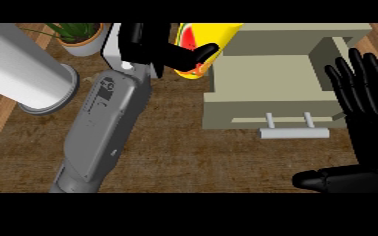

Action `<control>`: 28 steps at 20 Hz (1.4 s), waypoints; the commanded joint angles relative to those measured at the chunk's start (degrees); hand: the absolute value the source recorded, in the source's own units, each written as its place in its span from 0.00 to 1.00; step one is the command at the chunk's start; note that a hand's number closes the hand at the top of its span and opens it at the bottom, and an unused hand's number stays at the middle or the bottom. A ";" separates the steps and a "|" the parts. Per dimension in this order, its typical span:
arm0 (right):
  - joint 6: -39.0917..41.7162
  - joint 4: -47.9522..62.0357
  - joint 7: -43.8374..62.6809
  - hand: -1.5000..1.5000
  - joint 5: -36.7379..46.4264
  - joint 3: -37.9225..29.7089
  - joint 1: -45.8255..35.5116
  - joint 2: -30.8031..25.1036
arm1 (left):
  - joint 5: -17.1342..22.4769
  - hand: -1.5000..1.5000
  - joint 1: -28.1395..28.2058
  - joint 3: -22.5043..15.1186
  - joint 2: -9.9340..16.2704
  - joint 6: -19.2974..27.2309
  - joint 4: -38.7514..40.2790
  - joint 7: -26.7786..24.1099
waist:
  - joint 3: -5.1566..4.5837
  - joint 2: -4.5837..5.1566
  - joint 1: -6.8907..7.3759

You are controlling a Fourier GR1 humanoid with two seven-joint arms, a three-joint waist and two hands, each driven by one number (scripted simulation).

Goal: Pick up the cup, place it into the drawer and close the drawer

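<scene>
A yellow cup (pixel 215 34) with red markings hangs at the top middle of the head view, over the back left corner of the open beige drawer (pixel 255 112). My left hand (pixel 150 49) is shut on it, thumb curled across its lower side. The hand hides part of the cup. The drawer's inside shows bare, and its grey bar handle (pixel 294 133) faces me. At the right edge my right hand (pixel 356 96) rests open, fingers up, over the drawer's right side.
A beige cabinet body (pixel 310 32) stands behind the drawer. A potted plant (pixel 80 36) sits at the top left, with a tall white cylinder (pixel 35 72) below it. The counter (pixel 184 155) is dark wood.
</scene>
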 commanded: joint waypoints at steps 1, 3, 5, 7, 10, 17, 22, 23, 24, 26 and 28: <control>0.96 2.01 -1.35 0.00 -1.18 -1.53 -0.95 -0.74 | -0.89 1.00 -4.98 -0.53 -0.04 1.69 6.58 -0.40 | -0.01 0.06 -0.05; 1.25 -0.65 0.52 0.00 -1.53 -1.79 0.19 -1.64 | 0.97 1.00 -9.11 -3.95 -0.04 6.26 9.12 1.04 | 0.00 0.07 -0.60; -0.17 -0.72 -0.27 0.00 1.35 2.08 1.24 1.19 | 2.10 1.00 -10.55 -6.56 -0.04 9.05 11.41 0.34 | 0.00 0.08 -0.72; 2.19 4.88 -1.21 0.00 -2.50 -3.18 -2.55 -2.29 | 0.82 1.00 -14.09 -0.65 -0.04 5.85 15.56 0.86 | 0.01 0.20 -0.29; 0.13 4.17 -1.20 0.00 0.56 -0.18 -3.90 -0.22 | 6.38 1.00 -16.48 -5.38 -0.04 8.95 23.69 -5.80 | 0.00 0.49 -1.42; 0.73 2.44 -0.85 0.00 0.98 0.66 -2.31 -0.41 | 12.67 1.00 -22.41 -9.04 -0.04 9.83 34.66 -8.23 | 0.01 0.57 -2.08; 2.12 3.02 -2.05 0.00 -0.51 -0.39 -2.10 -1.06 | 16.59 1.00 -23.96 -14.66 -0.04 10.57 39.61 -9.16 | 0.03 0.65 -2.79; 0.87 3.79 -2.01 0.00 -0.09 0.34 -2.74 0.33 | 16.75 1.00 -23.15 -15.84 -0.04 11.00 40.72 -11.80 | 0.04 0.78 -3.03; 1.54 -0.50 1.53 0.00 -2.43 -1.80 -2.24 -2.12 | 16.31 1.00 -21.66 -16.40 -0.04 8.94 40.56 -11.74 | 0.01 0.53 -2.63; 0.96 -0.35 -0.11 0.00 0.20 1.49 -0.30 0.22 | 17.74 1.00 -24.15 -18.37 -0.04 10.17 42.91 -10.95 | 0.03 0.73 -3.66; 2.02 3.45 -0.46 0.00 -1.96 -0.20 -4.79 -1.09 | 18.24 1.00 -25.99 -19.07 -0.04 10.64 45.18 -12.37 | 0.05 1.16 -4.25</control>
